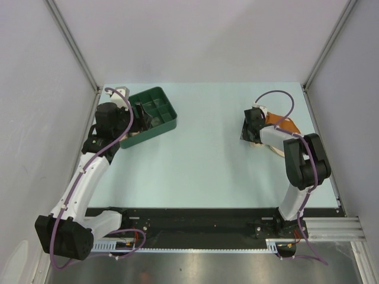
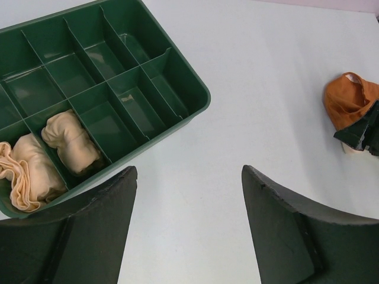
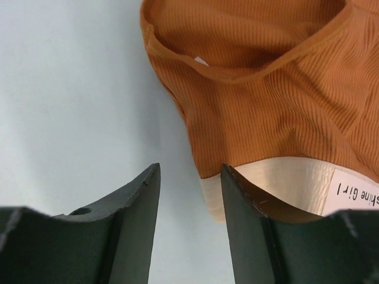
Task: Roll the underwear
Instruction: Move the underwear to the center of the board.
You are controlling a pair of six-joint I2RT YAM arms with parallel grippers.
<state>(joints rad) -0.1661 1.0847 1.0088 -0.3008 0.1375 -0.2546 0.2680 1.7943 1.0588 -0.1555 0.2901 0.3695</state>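
The rust-orange underwear [image 3: 266,89] with a cream band [image 3: 278,180] lies flat on the table at the right [image 1: 283,125]. My right gripper [image 3: 189,171] is open, low over its near corner, and the corner of the cream band lies between the fingers. In the top view the right gripper [image 1: 249,131] is at the garment's left edge. A rolled pale peach garment [image 2: 26,171] and a rolled cream one [image 2: 70,142] sit in neighbouring compartments of the green tray [image 2: 177,127]; no black trim shows. My left gripper [image 2: 189,171] is open and empty above the table beside the tray.
The dark green compartment tray [image 1: 163,131] stands at the far left of the table, partly under the left arm. The orange garment and the right gripper also show in the left wrist view [image 2: 346,97]. Grey walls enclose the table on three sides.
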